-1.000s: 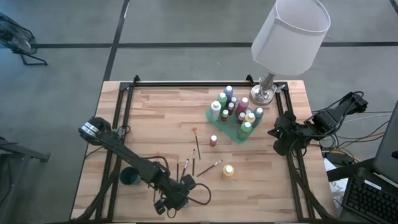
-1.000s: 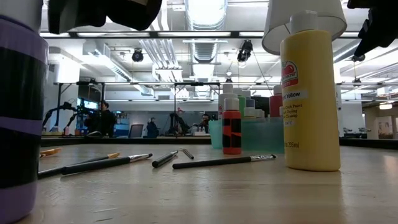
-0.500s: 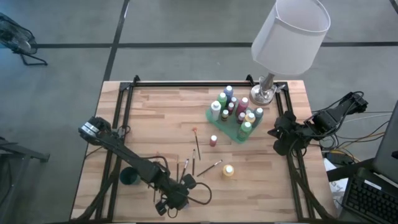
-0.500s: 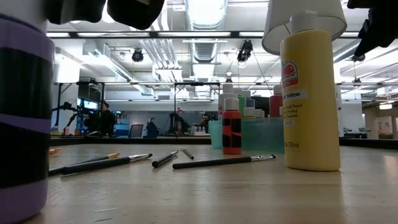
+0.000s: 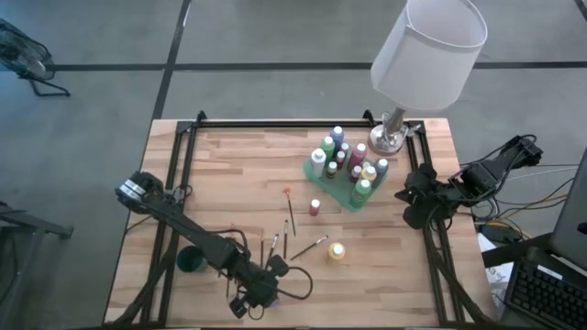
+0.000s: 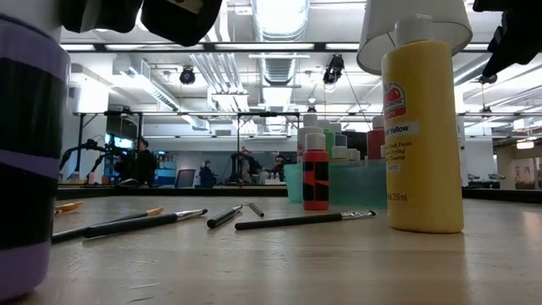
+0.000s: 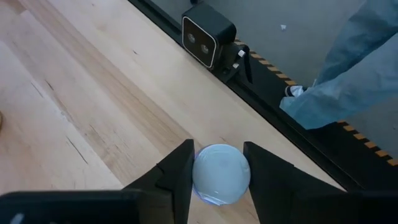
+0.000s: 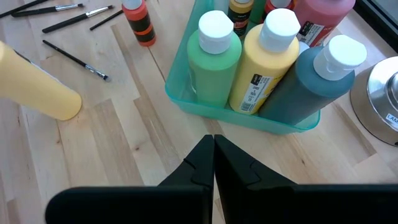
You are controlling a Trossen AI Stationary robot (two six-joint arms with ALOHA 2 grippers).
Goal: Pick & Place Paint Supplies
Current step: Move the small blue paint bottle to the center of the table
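Now purple bottle (image 7: pixel 221 175) between left hand (image 7: pixel 219 180) fingers

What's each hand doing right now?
Left hand: closed on a white-capped purple bottle near the table's front edge.
Right hand: shut, empty, beside the green tray.

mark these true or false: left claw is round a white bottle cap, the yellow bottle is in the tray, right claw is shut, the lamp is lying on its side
1. The left claw has a finger on each side of a white bottle cap. True.
2. The big yellow bottle stands in the green tray. False: it stands on the table, outside the tray.
3. The right claw is shut and empty. True.
4. The lamp lies on its side. False: it stands upright.
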